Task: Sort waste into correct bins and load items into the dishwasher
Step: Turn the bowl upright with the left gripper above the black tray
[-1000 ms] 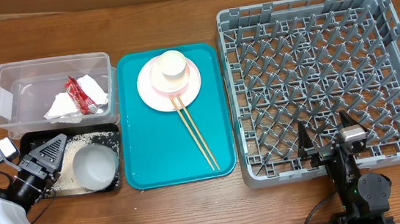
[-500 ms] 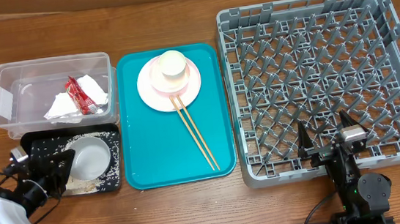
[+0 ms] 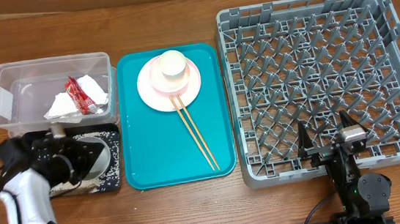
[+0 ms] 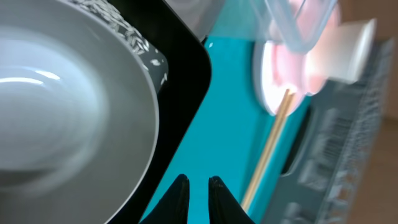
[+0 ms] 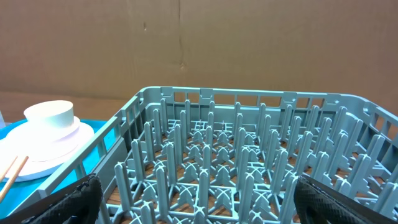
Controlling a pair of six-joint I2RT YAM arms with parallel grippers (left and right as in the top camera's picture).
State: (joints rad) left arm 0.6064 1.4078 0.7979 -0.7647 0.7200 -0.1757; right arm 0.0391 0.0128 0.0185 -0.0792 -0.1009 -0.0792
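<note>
Sorting looks done: wrapper (image 3: pixel 79 94), napkin (image 3: pixel 59 105) in tub (image 3: pixel 5 75), rice (image 3: pixel 113 157) in black tray (image 4: pixel 180 74) | rack (image 3: pixel 308 13) empty; bowl (image 4: pixel 62 106), plate (image 3: pixel 155 94), cup (image 3: pixel 172 63), chopsticks (image 3: pixel 197 138) unloaded | left fingers (image 4: pixel 180 190) nearly closed, empty, beside bowl, lower left | right fingers (image 5: pixel 81 199) wide

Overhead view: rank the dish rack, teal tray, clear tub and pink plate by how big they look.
All sit on the same table, so the ranking is fair:
1. dish rack, largest by far
2. teal tray
3. clear tub
4. pink plate, smallest
</note>
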